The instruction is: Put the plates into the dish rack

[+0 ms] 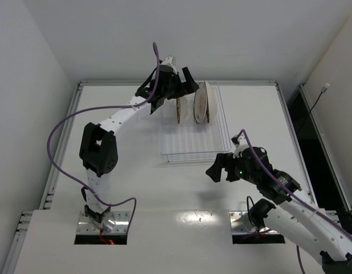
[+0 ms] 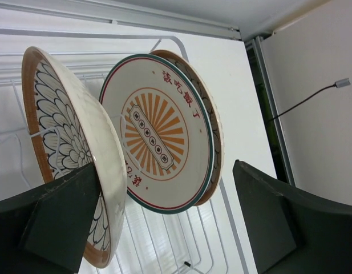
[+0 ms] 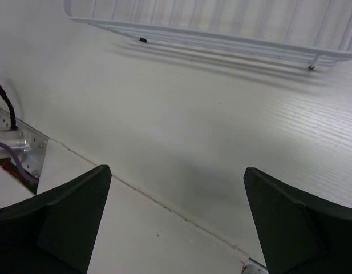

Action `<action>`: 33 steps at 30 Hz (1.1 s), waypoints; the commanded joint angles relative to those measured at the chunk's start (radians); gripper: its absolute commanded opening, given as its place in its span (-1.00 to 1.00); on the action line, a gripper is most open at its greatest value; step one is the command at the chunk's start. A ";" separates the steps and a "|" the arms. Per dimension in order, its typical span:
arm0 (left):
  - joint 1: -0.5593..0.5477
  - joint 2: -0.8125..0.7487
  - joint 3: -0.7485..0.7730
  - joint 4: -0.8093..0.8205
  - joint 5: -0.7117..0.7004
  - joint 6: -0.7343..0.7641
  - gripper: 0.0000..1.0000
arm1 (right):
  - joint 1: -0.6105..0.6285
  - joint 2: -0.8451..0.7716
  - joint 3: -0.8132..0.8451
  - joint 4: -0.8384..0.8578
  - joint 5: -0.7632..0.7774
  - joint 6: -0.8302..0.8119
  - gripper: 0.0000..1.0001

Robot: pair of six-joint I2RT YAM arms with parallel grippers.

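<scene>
Three plates stand on edge in the clear dish rack (image 1: 193,142) at the far middle of the table. In the left wrist view a floral plate (image 2: 67,142) is on the left, a sunburst plate with red marks (image 2: 158,131) is in the middle, and a brown-rimmed plate (image 2: 214,131) leans close behind it. In the top view they show as one plate (image 1: 178,108) and a pair (image 1: 201,103). My left gripper (image 2: 164,222) is open at the plates (image 1: 184,87); its left finger overlaps the floral plate's rim. My right gripper (image 3: 176,222) is open and empty above the table (image 1: 221,169).
The rack's wire floor (image 2: 164,240) and near rim (image 3: 221,34) show in the wrist views. A raised frame (image 1: 79,114) borders the table, with walls close behind and at the sides. A dark gap with a cable (image 1: 312,108) lies right of the table.
</scene>
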 commanded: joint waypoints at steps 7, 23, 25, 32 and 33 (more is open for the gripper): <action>0.008 -0.110 0.100 0.099 0.191 0.069 0.99 | -0.005 0.036 0.290 -0.120 0.129 -0.093 1.00; 0.089 -0.139 -0.087 0.142 0.401 0.069 0.99 | -0.005 0.097 0.486 -0.222 0.177 -0.113 1.00; 0.089 -0.139 -0.087 0.142 0.410 0.069 0.99 | -0.005 0.088 0.497 -0.232 0.188 -0.113 1.00; 0.109 -0.120 -0.107 0.081 0.429 0.090 0.99 | -0.005 0.079 0.526 -0.262 0.207 -0.113 1.00; 0.109 -0.120 -0.107 0.061 0.429 0.109 0.99 | -0.005 0.079 0.537 -0.262 0.207 -0.113 1.00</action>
